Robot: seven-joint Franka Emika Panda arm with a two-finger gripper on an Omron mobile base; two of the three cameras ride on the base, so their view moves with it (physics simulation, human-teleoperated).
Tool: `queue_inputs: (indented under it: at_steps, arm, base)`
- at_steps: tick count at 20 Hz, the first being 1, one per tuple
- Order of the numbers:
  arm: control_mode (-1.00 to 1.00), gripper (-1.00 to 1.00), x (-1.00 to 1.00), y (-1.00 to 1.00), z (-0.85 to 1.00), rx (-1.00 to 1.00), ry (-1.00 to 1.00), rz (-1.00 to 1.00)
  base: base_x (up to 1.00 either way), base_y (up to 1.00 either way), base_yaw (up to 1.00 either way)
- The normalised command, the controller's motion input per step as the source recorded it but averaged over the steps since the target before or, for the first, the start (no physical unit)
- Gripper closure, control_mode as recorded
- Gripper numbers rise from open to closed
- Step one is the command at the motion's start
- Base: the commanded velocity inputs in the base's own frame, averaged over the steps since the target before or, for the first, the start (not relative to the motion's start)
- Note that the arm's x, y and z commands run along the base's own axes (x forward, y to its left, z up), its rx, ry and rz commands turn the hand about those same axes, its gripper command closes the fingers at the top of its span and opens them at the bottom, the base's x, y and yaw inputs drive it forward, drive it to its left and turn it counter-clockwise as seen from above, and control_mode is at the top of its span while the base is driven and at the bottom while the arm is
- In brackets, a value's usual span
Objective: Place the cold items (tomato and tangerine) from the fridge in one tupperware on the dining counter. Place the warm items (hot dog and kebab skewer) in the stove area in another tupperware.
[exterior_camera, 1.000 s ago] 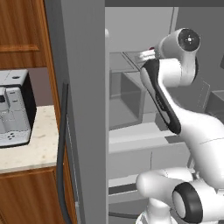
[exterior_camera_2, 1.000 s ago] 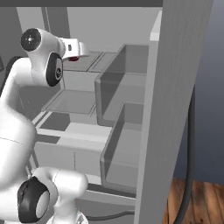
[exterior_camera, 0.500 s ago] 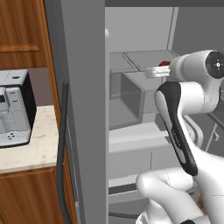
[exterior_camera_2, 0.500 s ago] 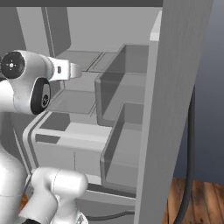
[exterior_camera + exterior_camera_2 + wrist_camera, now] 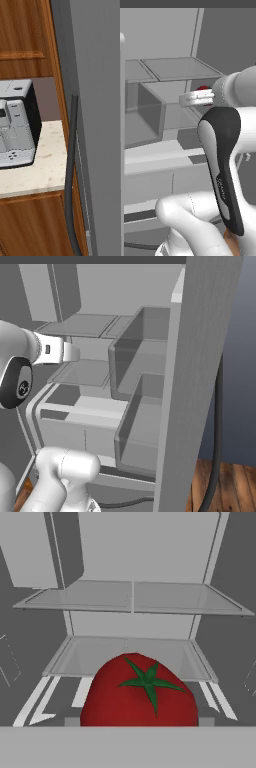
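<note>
Inside the open fridge (image 5: pixel 210 356), in front of its pale shelves, the gripper (image 5: pixel 192 99) is closed on the tomato (image 5: pixel 140 692), which sits between the jaws at the front of the hand view. In the left base view a small red patch of the tomato shows just past the hand, at the height of the lower glass shelf (image 5: pixel 132 657).

Risks from this position:
- Slip. The tomato is round and glossy, and the finger contact itself is hidden, so the security of the hold cannot be confirmed. A quick swing of the arm could roll it out of the jaws.
- Collision. The door bins (image 5: pixel 142 381) stand close on the right and the shelves lie directly ahead. A wide or tilted withdrawal could strike either and knock the fruit loose.
- Crushing. Excess closing force could bruise soft fruit.

Appearance of the tomato: deep red, smooth, with a green star-shaped calyx facing the camera. No damage is visible.
</note>
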Motion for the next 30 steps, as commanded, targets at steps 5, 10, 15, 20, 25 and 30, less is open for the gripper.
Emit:
queue_inputs:
  at_steps: [5,10,15,20,25,30]
  arm:
    - [-1.0,1.0,-0.63,0.05,-0.18,-0.02,0.14,0.0]
    - [-1.0,1.0,-0.52,0.09,-0.27,-0.07,0.06,0.0]
    - [1.0,1.0,-0.14,0.09,-0.1,-0.03,0.01,0.0]
    - [1.0,1.0,0.0,0.0,0.0,0.0,0.0,0.0]
    - [1.0,1.0,0.0,0.0,0.0,0.0,0.0,0.0]
    - [1.0,1.0,0.0,0.0,0.0,0.0,0.0,0.0]
  base:
    - [0.0,0.0,0.0]
    - [0.0,0.0,0.0]
    - [-0.2,0.22,0.0]
    - [-0.76,0.39,0.0]
    - [-0.87,0.13,-0.05]
    - [-0.89,0.0,-0.63]
